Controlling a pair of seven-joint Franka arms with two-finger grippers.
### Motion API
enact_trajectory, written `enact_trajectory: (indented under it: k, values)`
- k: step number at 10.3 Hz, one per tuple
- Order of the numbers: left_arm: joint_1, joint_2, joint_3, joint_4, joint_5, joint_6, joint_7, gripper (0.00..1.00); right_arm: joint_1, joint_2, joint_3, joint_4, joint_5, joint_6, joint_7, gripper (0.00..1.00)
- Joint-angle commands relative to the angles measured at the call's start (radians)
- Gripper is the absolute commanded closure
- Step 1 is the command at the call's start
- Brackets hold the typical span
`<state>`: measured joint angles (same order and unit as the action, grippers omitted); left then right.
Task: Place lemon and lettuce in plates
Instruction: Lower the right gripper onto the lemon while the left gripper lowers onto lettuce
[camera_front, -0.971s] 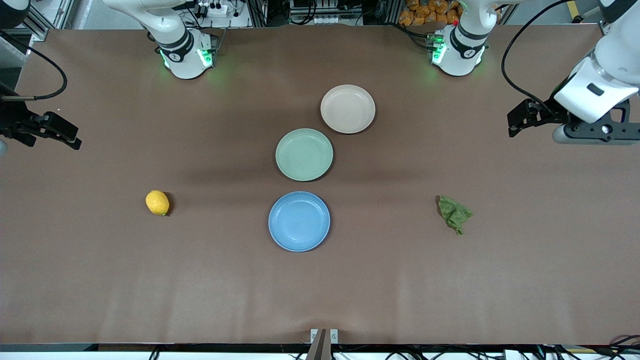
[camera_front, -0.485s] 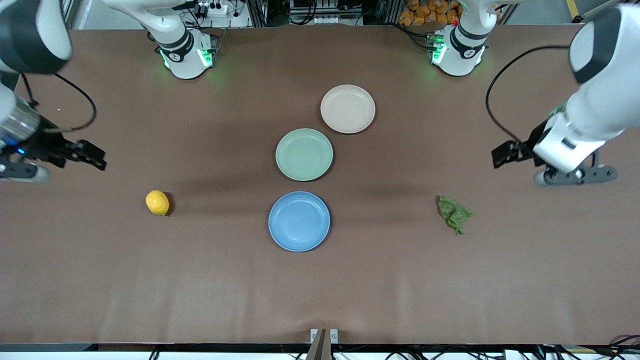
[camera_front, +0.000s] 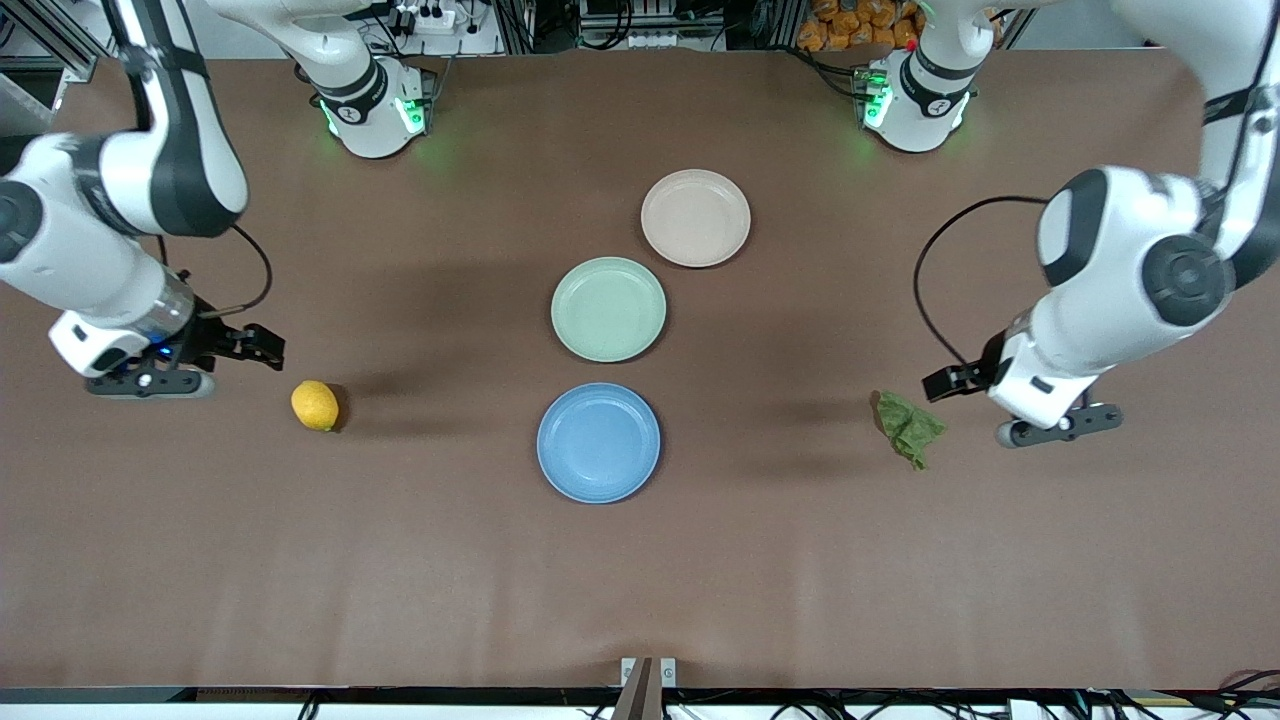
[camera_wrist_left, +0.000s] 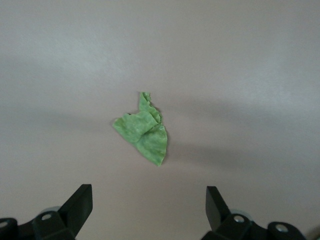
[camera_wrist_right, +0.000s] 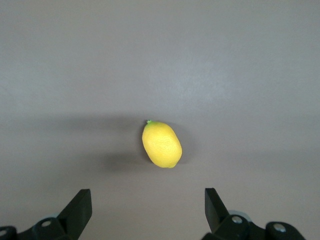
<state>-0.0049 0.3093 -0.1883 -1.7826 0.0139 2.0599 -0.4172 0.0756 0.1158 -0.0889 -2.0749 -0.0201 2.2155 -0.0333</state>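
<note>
The yellow lemon (camera_front: 315, 405) lies on the brown table toward the right arm's end, and shows in the right wrist view (camera_wrist_right: 161, 145). My right gripper (camera_front: 266, 350) (camera_wrist_right: 148, 206) is open and empty, over bare table just beside the lemon. The wrinkly green lettuce (camera_front: 910, 428) lies toward the left arm's end, and shows in the left wrist view (camera_wrist_left: 142, 135). My left gripper (camera_front: 940, 383) (camera_wrist_left: 149, 206) is open and empty, over the table beside the lettuce. The blue plate (camera_front: 598, 442) and the beige-pink plate (camera_front: 695, 217) are empty at mid-table.
A pale mint-green plate (camera_front: 608, 308) sits between the blue and beige-pink plates, touching or nearly touching both. The two arm bases (camera_front: 372, 110) (camera_front: 915, 100) stand along the table's edge farthest from the front camera.
Both arms have swung in from the table's ends and come down: the right gripper has come close to the lemon, the left gripper close to the lettuce. The objects have not moved.
</note>
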Motion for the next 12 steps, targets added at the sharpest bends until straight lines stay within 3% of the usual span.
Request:
enact_trajectory:
  k: [1, 6, 12]
  values:
    - [-0.006, 0.014, -0.002, -0.116, 0.021, 0.135, -0.057, 0.00, -0.020, 0.040, 0.005, -0.120, 0.025, 0.178, -0.054, 0.00]
    - [0.000, 0.161, 0.004, -0.156, 0.081, 0.315, -0.086, 0.00, -0.022, 0.214, 0.005, -0.180, 0.025, 0.465, -0.069, 0.00]
    - [0.000, 0.266, 0.032, -0.150, 0.142, 0.413, -0.100, 0.00, -0.028, 0.331, 0.005, -0.185, 0.025, 0.628, -0.073, 0.00]
